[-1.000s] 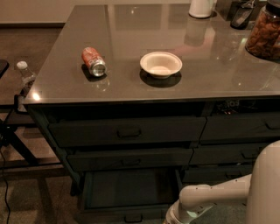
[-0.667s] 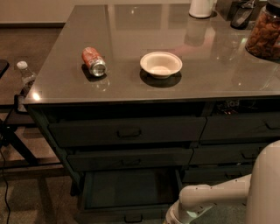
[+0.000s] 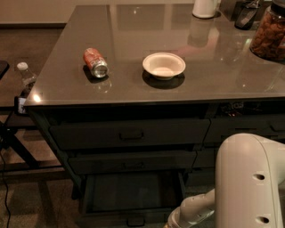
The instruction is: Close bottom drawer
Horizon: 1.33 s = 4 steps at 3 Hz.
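Observation:
The bottom drawer [image 3: 129,193] is pulled out of the wider stack under the grey counter. Its shallow dark tray shows from above and its front with a small dark pull [image 3: 135,221] lies at the picture's bottom edge. The two drawers above it [image 3: 129,133] [image 3: 131,162] are shut. My white arm [image 3: 196,211] reaches from the lower right to the drawer's front right corner. The gripper itself is below the bottom edge of the picture, out of view.
On the counter [image 3: 222,75] lie a red can on its side [image 3: 95,63] and a white bowl [image 3: 163,66]. A white jug [image 3: 205,8] and a snack jar [image 3: 270,32] stand at the back right. A water bottle [image 3: 26,76] stands on dark furniture at the left. Narrower drawers [image 3: 242,129] are at the right.

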Each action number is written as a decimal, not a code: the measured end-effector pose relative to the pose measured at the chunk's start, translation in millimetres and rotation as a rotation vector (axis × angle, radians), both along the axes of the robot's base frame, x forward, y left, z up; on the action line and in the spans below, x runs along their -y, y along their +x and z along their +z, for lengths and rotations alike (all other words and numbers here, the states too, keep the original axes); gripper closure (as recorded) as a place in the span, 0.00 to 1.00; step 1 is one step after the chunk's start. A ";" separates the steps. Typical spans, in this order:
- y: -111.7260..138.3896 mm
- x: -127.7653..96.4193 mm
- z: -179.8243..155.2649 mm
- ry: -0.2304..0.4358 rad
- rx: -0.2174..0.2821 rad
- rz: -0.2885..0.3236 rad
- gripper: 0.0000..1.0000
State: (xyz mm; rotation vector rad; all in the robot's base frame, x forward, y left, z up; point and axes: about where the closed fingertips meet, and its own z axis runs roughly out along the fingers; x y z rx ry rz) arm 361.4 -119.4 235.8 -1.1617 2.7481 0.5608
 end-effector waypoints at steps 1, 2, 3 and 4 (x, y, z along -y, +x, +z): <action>0.1 0.0 -0.1 0.000 0.000 0.000 1.00; 10.6 -2.6 -12.8 0.000 0.015 -0.015 1.00; 31.9 -4.5 -26.1 -0.003 0.063 -0.034 1.00; 47.4 -3.6 -33.9 -0.014 0.108 -0.037 1.00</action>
